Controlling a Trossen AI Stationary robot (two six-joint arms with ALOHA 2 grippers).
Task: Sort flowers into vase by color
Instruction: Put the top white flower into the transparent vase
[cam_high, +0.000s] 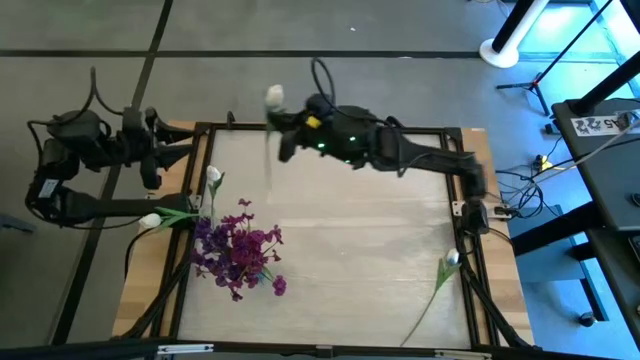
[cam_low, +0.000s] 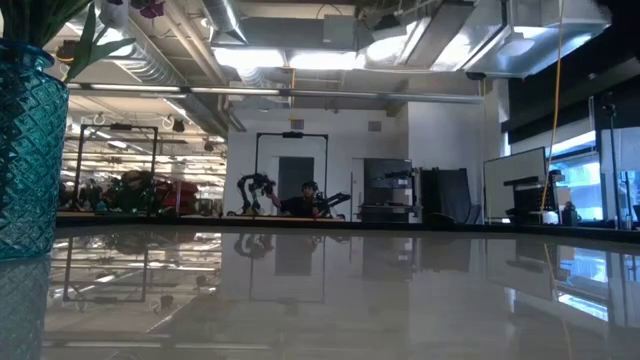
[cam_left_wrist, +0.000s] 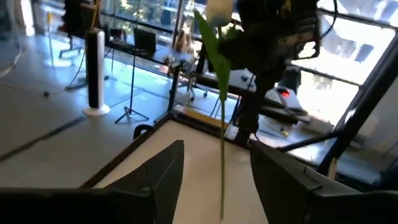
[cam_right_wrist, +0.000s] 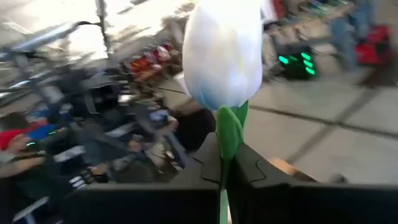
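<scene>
Fingers of the right gripper (cam_right_wrist: 225, 177) pinched tight on a white tulip (cam_high: 274, 96), lifted over the table's far edge, probably for transfer. Left gripper (cam_left_wrist: 214, 171) partly open at far left, facing that stem.

The table (cam_high: 330, 250) has a pale top with a dark frame. A blue glass vase (cam_low: 25, 150) of purple flowers (cam_high: 238, 250) stands left. A white flower (cam_high: 445, 270) lies right.

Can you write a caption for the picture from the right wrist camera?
The right gripper holds a white tulip by its green stem.
</scene>
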